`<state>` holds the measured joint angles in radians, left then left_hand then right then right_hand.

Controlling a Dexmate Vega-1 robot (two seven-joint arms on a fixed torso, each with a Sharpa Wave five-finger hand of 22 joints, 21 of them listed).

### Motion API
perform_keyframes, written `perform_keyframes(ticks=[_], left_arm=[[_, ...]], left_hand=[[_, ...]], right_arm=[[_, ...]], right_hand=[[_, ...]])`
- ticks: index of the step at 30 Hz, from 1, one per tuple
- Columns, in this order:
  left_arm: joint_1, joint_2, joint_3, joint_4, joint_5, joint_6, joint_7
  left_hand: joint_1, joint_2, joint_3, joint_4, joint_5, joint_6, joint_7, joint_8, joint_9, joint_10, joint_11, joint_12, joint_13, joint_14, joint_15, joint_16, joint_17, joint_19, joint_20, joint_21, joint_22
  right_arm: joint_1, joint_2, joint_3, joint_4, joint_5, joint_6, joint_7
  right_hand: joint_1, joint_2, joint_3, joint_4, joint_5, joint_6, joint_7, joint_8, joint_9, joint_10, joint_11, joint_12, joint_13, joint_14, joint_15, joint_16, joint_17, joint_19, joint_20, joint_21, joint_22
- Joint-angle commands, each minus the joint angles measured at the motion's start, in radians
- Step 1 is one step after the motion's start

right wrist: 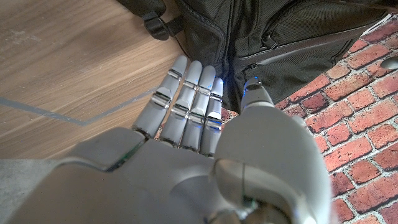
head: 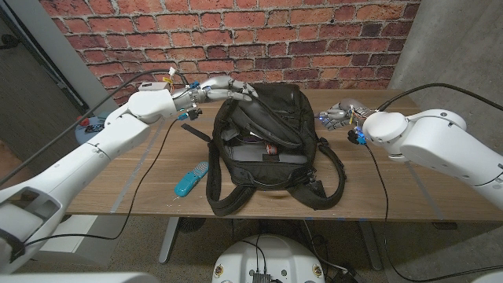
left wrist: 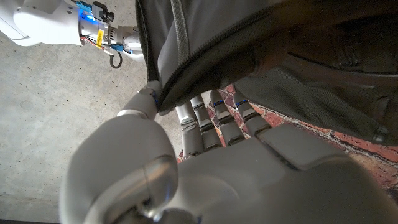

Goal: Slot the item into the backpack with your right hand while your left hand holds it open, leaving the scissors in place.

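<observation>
Teal-handled scissors [head: 191,179] lie on the counter [head: 409,200] near its front edge, long axis running near-left to far-right, just left of the backpack [head: 267,149]. The black backpack lies mid-counter, long axis near to far, its main opening agape; bare wood to either side. Right hand [head: 339,115] stands beside its far right corner, fingers partly curled, holding nothing. Left hand [head: 222,90] grips the backpack's far rim.

backpack [head: 267,141] interior: contents unclear | left hand [head: 224,88] fingertips: hidden under flap
</observation>
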<state>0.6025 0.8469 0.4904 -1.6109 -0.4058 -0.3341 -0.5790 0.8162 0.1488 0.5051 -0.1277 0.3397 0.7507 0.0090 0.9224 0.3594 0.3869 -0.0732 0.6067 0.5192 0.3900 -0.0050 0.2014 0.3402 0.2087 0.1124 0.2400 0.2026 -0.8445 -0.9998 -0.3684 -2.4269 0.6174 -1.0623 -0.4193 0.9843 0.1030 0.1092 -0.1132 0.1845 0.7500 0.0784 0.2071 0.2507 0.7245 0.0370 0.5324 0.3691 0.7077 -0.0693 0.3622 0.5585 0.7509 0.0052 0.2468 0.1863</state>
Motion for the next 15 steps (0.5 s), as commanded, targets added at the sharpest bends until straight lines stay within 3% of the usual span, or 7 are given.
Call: perform_keyframes(ticks=[1,15], left_arm=[[-0.015,0.024,0.011,-0.022,-0.012,0.046,-0.057],[-0.041,0.056,0.025,-0.049,-0.009,0.095,-0.127]], left_hand=[[-0.041,-0.02,-0.003,0.01,-0.002,-0.035,-0.001,-0.026,-0.019,-0.028,0.011,-0.017,-0.002,-0.025,0.011,-0.006,-0.004,-0.016,0.005,-0.005,0.004],[-0.111,-0.039,-0.019,0.017,-0.015,-0.164,0.0,-0.136,-0.086,-0.119,0.046,-0.082,-0.021,-0.113,0.038,-0.012,-0.031,-0.051,0.023,-0.013,0.003]], right_arm=[[0.006,0.004,-0.004,0.048,-0.014,0.044,0.025],[0.009,0.007,-0.007,0.082,-0.019,0.062,0.041]], right_hand=[[0.001,0.008,-0.001,-0.009,-0.003,-0.003,-0.001,0.0,0.001,-0.007,0.001,-0.001,0.002,-0.006,0.002,-0.001,0.004,-0.005,0.003,-0.002,0.0],[0.0,0.008,-0.001,-0.012,-0.003,-0.009,-0.003,0.0,0.001,-0.015,0.004,-0.004,0.005,-0.016,0.009,-0.005,0.006,-0.014,0.006,-0.006,0.0]])
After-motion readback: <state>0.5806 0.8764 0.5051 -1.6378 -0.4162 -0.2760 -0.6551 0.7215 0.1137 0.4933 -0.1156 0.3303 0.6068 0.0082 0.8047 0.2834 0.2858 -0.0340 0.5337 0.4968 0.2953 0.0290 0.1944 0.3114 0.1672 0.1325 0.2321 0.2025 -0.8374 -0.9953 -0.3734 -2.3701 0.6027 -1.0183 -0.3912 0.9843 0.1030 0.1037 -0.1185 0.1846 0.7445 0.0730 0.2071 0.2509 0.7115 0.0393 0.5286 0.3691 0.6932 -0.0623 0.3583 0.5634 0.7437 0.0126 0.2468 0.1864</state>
